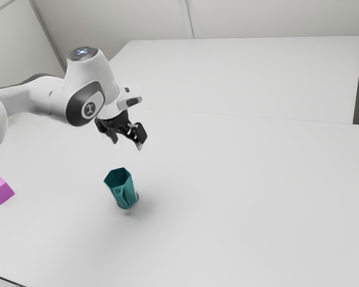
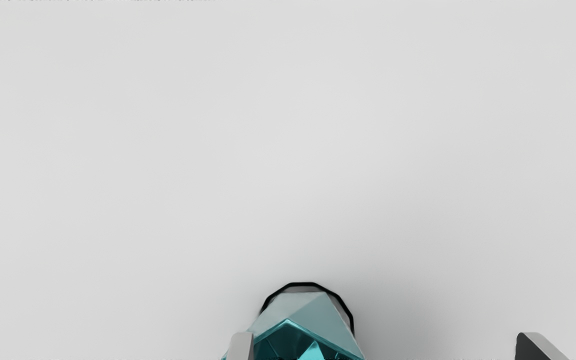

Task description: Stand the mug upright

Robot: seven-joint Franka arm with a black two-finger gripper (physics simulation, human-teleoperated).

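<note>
Exterior view: teal mug (image 1: 122,190) upright on the table (image 1: 257,203); pincer (image 1: 127,143) above, wide open, empty

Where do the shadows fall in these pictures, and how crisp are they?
All soft-edged: in the exterior view, a grey smudge on the table beside the teal mug's base, toward that view's right; in the wrist view, faint shading spreading between the mug and the farther finger.
</note>
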